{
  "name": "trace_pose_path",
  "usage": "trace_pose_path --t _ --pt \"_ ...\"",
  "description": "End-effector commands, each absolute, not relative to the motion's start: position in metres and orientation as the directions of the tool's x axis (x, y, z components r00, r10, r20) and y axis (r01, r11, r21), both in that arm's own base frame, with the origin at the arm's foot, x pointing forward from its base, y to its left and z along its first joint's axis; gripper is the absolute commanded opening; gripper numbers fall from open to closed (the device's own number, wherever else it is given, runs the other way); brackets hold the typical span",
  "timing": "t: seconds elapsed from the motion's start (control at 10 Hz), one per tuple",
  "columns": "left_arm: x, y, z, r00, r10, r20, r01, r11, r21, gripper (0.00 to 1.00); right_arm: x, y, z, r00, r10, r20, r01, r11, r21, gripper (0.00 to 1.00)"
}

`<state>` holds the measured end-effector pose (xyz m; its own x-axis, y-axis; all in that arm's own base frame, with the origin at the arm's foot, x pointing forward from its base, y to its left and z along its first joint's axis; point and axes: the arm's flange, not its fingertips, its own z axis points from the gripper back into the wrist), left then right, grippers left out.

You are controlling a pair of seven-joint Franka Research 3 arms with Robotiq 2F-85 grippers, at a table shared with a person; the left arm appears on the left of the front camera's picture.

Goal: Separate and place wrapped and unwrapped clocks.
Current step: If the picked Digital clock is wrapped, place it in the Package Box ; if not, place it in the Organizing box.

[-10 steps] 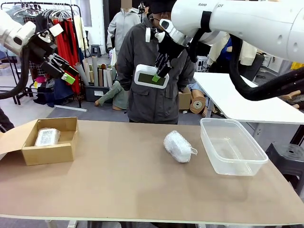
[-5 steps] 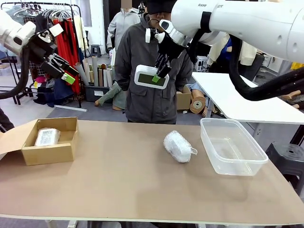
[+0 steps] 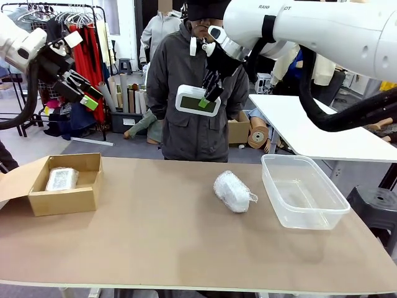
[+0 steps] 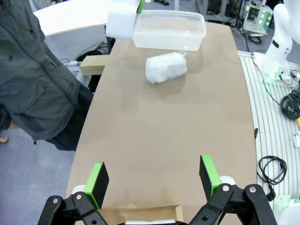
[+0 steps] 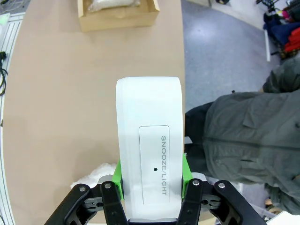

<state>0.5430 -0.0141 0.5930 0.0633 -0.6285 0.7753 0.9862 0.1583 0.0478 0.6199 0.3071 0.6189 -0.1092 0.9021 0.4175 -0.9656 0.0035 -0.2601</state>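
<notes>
Currently bare clock (image 3: 187, 100) is being pinched aloft by right jaws, left jaws empty, wide; smooth shell could slip, drop.

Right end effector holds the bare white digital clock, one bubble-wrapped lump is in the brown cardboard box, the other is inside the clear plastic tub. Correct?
No: the front view shows the other whitish bubble-wrapped lump lying on the table beside the clear plastic tub, not inside it.

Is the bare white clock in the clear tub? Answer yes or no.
No: the right gripper holds the white clock high above the table, apart from the clear tub.
</notes>
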Motion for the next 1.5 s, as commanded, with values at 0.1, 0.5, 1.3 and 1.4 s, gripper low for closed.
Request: trace_pose_path --t 0.1,0.5,1.3,1.4 --pt "0.541 -0.014 0.593 0.052 -0.629 0.776 0.987 0.149 0.054 1.00 0.618 0.307 0.623 -0.110 0.902 0.418 -0.965 0.004 -0.263 0.00" --pt "0.541 -0.014 0.593 0.052 -0.629 0.776 0.987 0.149 0.054 1.00 0.620 0.307 0.619 -0.109 0.902 0.418 -0.966 0.003 -0.260 0.00" --pt "0.541 -0.014 0.593 0.052 -0.629 0.776 0.987 0.149 0.054 1.00 0.550 0.184 0.617 0.410 0.879 0.242 -0.907 0.420 0.013 0.00" --pt "0.541 -0.014 0.593 0.052 -0.629 0.776 0.987 0.149 0.054 1.00 0.547 0.155 0.614 0.519 0.826 0.220 -0.851 0.523 0.045 0.00"
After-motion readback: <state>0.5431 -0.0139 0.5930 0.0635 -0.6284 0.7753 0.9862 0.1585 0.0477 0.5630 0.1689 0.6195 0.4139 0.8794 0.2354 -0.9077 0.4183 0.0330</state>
